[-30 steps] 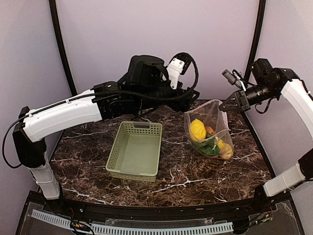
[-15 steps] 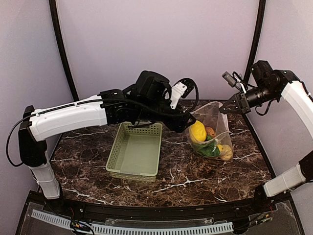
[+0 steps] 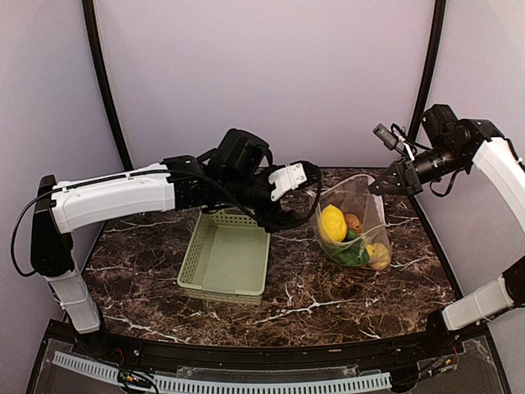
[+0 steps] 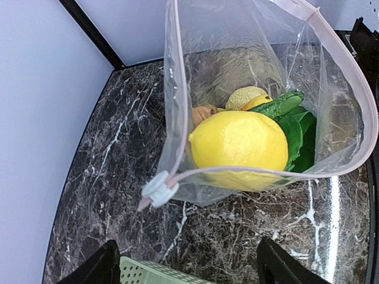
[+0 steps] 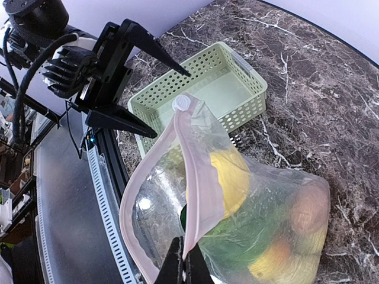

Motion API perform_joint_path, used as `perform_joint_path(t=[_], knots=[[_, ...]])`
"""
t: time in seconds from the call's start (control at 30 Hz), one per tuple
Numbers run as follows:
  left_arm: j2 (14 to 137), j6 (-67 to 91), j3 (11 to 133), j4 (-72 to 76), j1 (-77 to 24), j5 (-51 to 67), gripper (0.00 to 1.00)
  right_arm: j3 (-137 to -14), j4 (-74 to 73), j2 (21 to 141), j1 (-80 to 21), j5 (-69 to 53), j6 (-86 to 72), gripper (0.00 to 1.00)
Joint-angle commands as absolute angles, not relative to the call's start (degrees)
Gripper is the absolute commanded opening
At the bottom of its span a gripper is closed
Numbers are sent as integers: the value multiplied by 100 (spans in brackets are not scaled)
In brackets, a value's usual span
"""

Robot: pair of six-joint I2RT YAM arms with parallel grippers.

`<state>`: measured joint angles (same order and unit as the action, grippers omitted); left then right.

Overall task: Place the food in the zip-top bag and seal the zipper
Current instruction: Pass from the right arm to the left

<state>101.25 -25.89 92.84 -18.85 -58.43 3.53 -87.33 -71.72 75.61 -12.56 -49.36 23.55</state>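
Observation:
The zip-top bag [image 3: 358, 215] stands on the table, its mouth held open and up. Inside are the food items: a yellow lemon [image 4: 240, 142], green bok choy [image 4: 299, 133] and orange-yellow pieces [image 5: 278, 260]. My right gripper [image 5: 185, 267] is shut on the far end of the pinkish zipper strip [image 5: 198, 177] and holds it up; it also shows in the top view [image 3: 379, 187]. My left gripper [image 4: 190, 273] is open and empty. The white slider tab [image 4: 159, 189] lies just ahead of its fingers, apart from them. The left gripper shows left of the bag in the top view [image 3: 289, 215].
The pale green lattice basket [image 3: 225, 258] stands empty left of the bag, under my left wrist. Its rim shows at the bottom of the left wrist view [image 4: 148, 273]. The dark marble table [image 3: 328, 295] ends at a black front rail.
My left arm came down from above the basket, reached to the bag's mouth, then drew back a little to the left. The right gripper has kept its hold on the zipper end.

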Motion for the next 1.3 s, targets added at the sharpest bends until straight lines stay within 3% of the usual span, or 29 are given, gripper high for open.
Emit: perform_joint_path(t=[0.0,0.13,0.47,0.53,0.63,0.73,0.8,1.17,1.2,1.27], knots=[[10234,-3349,9239,-1279,-5782,620,78,-8801,-7338,7577,-1325,-5124,2544,0],[10561,-3344,9367,-846,-5761,841,77,-8856,-7406,7607,-1349,-5219,2611,0],[10870,-3170,9353,-65,-5765,1662,53,-8762,-7378,7661,-1349,-5177,2639,0],[10863,-3102,9328,131,-5766,1646,45,-8763,-7351,7672,-1353,-5162,2628,0],[10828,-2969,9313,126,-5763,1652,22,-8769,-7339,7701,-1346,-5172,2602,0],[10789,-2852,9269,40,-5770,1637,8,-8877,-7357,7754,-1354,-5209,2584,0],[10740,-2765,9210,-83,-5766,1630,3,-9037,-7399,7809,-1347,-5189,2591,0],[9797,-978,9144,-85,-5766,1903,1,-10163,-7549,8185,-838,-4503,2566,0],[9755,-885,9182,-195,-5761,1844,1,-10182,-7401,8230,-710,-4322,2399,2],[9767,-642,9328,-455,-5757,1610,1,-10164,-7019,8320,-504,-3849,2076,17]])
